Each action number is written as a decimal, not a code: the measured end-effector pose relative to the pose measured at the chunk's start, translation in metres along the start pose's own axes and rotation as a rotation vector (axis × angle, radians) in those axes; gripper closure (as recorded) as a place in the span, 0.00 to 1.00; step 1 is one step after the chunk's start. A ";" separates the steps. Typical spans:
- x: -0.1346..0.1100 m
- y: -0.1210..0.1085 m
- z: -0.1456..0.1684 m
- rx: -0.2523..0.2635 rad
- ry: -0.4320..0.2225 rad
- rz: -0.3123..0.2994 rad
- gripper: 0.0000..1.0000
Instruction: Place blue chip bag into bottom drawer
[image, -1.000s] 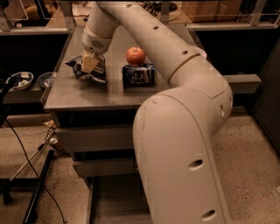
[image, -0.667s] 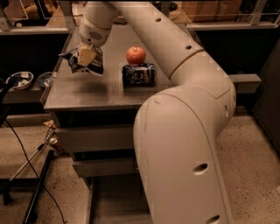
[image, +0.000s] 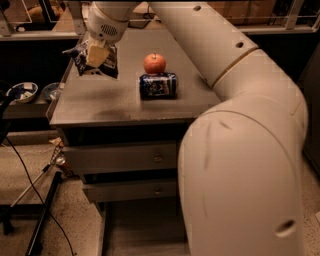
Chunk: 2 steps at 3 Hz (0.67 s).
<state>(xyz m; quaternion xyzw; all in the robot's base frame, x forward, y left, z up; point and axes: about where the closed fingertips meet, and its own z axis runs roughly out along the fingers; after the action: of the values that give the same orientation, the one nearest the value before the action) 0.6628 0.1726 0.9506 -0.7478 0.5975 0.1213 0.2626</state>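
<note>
Closest to the camera, on the right, my arm (image: 240, 165) bulks up as a broad white elbow and hides that whole side of the cabinet. Low in the middle, the bottom drawer (image: 145, 227) stands pulled open, a shallow grey tray reaching toward the camera, and I can see nothing lying in the part that shows. Above it sit two closed drawers, the middle drawer (image: 130, 191) and the top drawer (image: 120, 159), each with a small round knob. On the grey countertop (image: 100, 102) a blue can (image: 158, 85) lies on its side, and a red apple (image: 155, 63) stands just behind it, very near or touching. Further back and to the left, my gripper (image: 97, 54) hangs over the rear left part of the countertop, its fingers clamped on the blue chip bag (image: 109, 66). The bag dangles from the grip, crumpled, its white label panel partly showing, one corner jutting past the counter's left edge; it looks to be held off the surface, well apart from the can and apple. Off to the far left, two bowls (image: 22, 91) rest on a lower shelf.
</note>
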 end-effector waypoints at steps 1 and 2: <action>-0.009 0.031 -0.019 0.049 0.016 -0.005 1.00; -0.003 0.049 -0.003 0.014 0.045 -0.012 1.00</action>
<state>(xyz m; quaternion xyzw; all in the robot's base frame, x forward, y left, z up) 0.6145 0.1663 0.9426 -0.7522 0.5994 0.0988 0.2551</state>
